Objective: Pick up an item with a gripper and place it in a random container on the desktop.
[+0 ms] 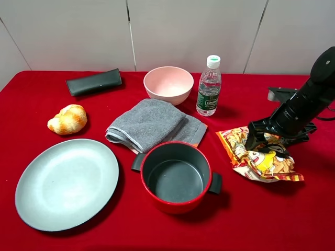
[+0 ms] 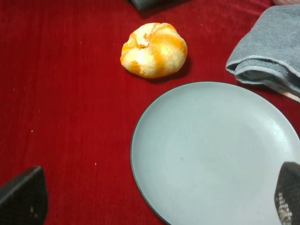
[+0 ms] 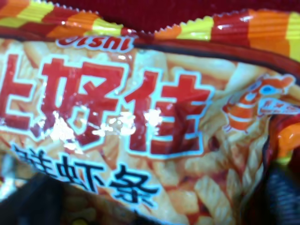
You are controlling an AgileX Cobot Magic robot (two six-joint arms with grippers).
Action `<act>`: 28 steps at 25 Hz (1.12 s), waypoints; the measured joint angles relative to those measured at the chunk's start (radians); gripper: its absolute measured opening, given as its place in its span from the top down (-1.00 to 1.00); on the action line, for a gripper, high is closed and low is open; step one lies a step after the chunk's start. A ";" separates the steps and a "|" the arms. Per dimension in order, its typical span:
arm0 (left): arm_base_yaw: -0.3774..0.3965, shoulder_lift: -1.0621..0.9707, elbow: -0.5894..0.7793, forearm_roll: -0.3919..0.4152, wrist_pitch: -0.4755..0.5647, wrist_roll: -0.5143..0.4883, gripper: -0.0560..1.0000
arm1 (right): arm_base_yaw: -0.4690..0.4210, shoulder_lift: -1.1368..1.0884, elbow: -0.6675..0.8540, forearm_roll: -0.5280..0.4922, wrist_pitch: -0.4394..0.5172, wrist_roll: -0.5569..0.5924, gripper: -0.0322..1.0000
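Snack bag (image 1: 263, 165) is lying on the tabletop (image 1: 314, 209), with the right gripper (image 1: 267, 142) straddling it, fingers (image 3: 28, 201) apart and not yet clamping. Lifting and carrying to the grey-blue plate (image 1: 65, 183) are remaining. The left gripper (image 2: 154, 199) is off to the side of that plate, likewise spread.

On the red table (image 1: 293, 219) we see the right gripper (image 1: 263, 140) down on the snack bag (image 1: 267, 163), which lies flat to the right of the pot (image 1: 175, 205). The plate (image 1: 67, 183) lies at the front left, well apart from the bag. Behind the pot are a towel (image 1: 152, 124), a bowl (image 1: 168, 83) and a bottle (image 1: 209, 89). A bread roll (image 1: 67, 119) lies behind the plate.
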 joint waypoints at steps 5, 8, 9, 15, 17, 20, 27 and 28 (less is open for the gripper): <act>0.000 0.000 0.000 0.000 0.000 0.000 -0.92 | 0.000 0.001 -0.001 0.004 0.000 0.000 0.44; 0.000 0.000 0.000 0.000 0.000 0.000 -0.92 | 0.000 0.001 -0.001 0.010 0.001 0.000 0.62; 0.000 0.000 0.000 0.000 0.000 0.000 -0.92 | 0.000 0.001 -0.001 0.011 0.001 0.000 0.62; 0.000 0.000 0.000 0.000 0.000 0.000 -0.92 | 0.000 0.001 -0.001 0.011 0.005 0.000 0.62; 0.000 0.000 0.000 0.000 0.000 0.000 -0.92 | 0.000 0.001 -0.001 0.011 0.005 0.000 0.62; 0.000 0.000 0.000 0.000 0.000 0.000 -0.92 | 0.000 0.001 -0.001 0.012 0.006 0.000 0.62; 0.000 0.000 0.000 0.000 0.000 0.000 -0.92 | 0.000 0.001 -0.002 0.012 0.011 0.000 0.62; 0.000 0.000 0.000 0.000 0.000 0.000 -0.92 | 0.000 0.001 -0.002 0.012 0.014 0.000 0.62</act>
